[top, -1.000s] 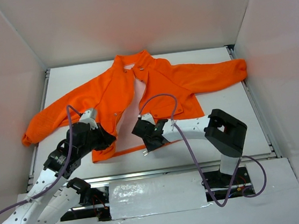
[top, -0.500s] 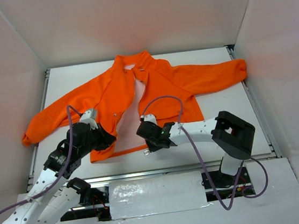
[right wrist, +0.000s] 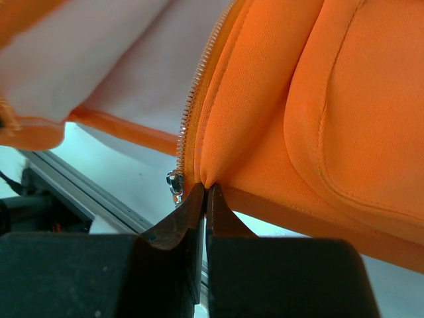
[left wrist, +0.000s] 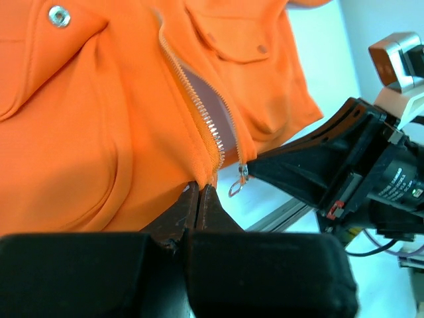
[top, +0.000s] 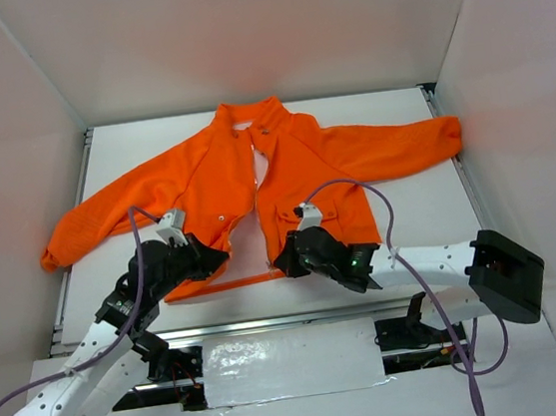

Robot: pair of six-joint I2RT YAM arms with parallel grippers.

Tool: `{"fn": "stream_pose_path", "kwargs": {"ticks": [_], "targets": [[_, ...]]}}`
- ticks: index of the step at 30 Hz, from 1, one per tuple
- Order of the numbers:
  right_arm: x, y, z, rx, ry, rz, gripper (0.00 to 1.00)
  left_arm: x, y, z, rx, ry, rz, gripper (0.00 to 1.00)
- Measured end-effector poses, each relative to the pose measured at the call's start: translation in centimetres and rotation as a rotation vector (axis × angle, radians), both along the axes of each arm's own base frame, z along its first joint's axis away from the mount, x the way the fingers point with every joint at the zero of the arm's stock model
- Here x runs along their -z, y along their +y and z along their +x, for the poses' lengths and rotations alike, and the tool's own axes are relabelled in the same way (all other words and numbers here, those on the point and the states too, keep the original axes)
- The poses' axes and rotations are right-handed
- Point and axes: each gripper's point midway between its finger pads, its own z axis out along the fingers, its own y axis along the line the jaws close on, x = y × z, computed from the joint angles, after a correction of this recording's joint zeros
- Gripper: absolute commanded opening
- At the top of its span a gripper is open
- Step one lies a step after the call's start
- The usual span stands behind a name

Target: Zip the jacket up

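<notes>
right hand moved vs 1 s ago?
Yes. The right hand rose a little and turned, now pinching the jacket at its hem, and its arm swung out rightward.

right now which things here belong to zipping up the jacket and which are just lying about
Belongs to the job: small bright orange fleece jacket; its pale centre zipper with metal pull; left gripper and right gripper, jaws shut on the jacket's bottom hem.

Just there, nothing loose: white table; silver rail along its near edge; white enclosure walls.
</notes>
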Motion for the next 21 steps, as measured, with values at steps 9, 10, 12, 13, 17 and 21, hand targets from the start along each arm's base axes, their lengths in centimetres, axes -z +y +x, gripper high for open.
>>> {"fn": "stream_pose_path", "kwargs": {"ticks": [9,10,12,13,17,21], "targets": [[-0.9,-0.3,0.8,0.096,0.023,0.040,0.00,0.4,-1.5,2.0,-0.018,-0.072,-0.098,0.00],[-1.1,-0.3,0.9,0.108,0.028,0.042,0.00,0.5,-1.6,2.2,-0.021,-0.080,-0.101,0.00],[-1.3,-0.3,1.1,0.140,0.043,0.047,0.00,0.4,-1.8,2.6,-0.034,-0.102,-0.105,0.00],[-1.4,-0.3,1.2,0.148,0.046,0.049,0.00,0.5,-2.0,2.7,-0.031,-0.102,-0.102,0.00],[-1.2,-0.2,1.2,0.167,0.065,0.056,0.00,1.0,-3.1,2.8,-0.023,-0.107,-0.087,0.00],[-0.6,0.4,1.3,0.168,0.089,0.042,0.00,2.0,-4.1,2.6,-0.017,-0.100,-0.056,0.00]]}}
